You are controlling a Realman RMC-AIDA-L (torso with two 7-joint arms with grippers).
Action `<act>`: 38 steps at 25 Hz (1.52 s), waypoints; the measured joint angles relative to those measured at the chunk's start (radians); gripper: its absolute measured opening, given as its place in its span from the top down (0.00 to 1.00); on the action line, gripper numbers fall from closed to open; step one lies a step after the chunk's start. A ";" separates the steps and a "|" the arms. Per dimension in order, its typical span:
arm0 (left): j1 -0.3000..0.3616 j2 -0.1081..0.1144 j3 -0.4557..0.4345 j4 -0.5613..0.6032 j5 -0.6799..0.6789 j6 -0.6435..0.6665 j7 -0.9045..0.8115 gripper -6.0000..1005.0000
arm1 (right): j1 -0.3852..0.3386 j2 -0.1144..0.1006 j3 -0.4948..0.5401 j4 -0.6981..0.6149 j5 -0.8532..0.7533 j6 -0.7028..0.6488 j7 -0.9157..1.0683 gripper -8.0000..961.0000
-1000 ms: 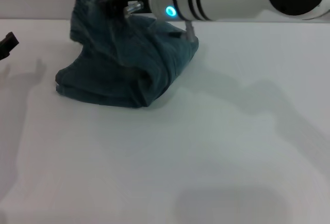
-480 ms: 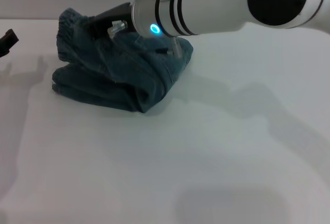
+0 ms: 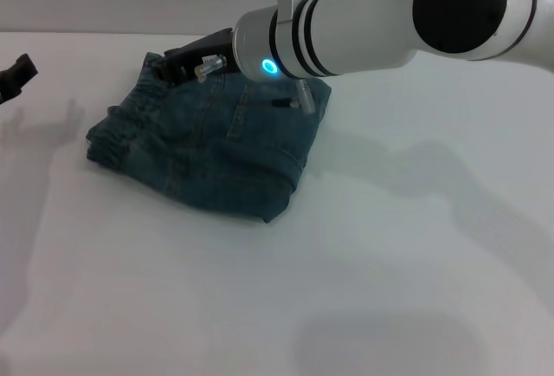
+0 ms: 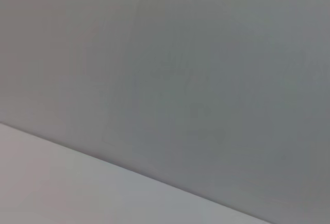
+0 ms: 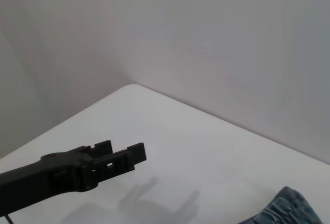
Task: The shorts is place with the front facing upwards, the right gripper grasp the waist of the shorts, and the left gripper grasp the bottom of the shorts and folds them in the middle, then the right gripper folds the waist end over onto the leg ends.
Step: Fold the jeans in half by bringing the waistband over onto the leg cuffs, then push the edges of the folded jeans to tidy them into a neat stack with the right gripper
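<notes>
White tabletop (image 3: 363, 255) held the folded blue denim shorts (image 3: 208, 151) directly beneath the black right gripper (image 3: 186, 55), finger state not discernible; any snagged cloth on withdrawal would likely undo the fold.

The shorts (image 3: 208, 146) lie folded on the worktop (image 3: 363, 289), far left of centre. The right end effector (image 3: 177, 57) hovers over their far edge; the left end effector (image 3: 17, 77) is well apart at the left.

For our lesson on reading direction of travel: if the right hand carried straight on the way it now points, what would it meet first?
The right hand points toward the robot's left, low over the shorts. It would probably brush the waist first; beyond lies bare table. Depth is uncertain.
</notes>
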 joint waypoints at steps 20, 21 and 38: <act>0.006 -0.002 0.047 0.030 -0.002 -0.027 0.006 0.18 | -0.490 -0.001 -0.316 -0.015 -0.471 -1.478 -0.330 0.50; 0.006 -0.001 0.055 0.035 -0.002 -0.028 0.006 0.18 | -0.485 -0.001 -0.360 0.050 -0.507 -1.590 -0.330 0.50; -0.015 -0.002 0.691 -0.024 0.390 1.004 -0.208 0.18 | -0.501 0.001 -0.700 0.168 -0.606 -1.513 0.340 0.50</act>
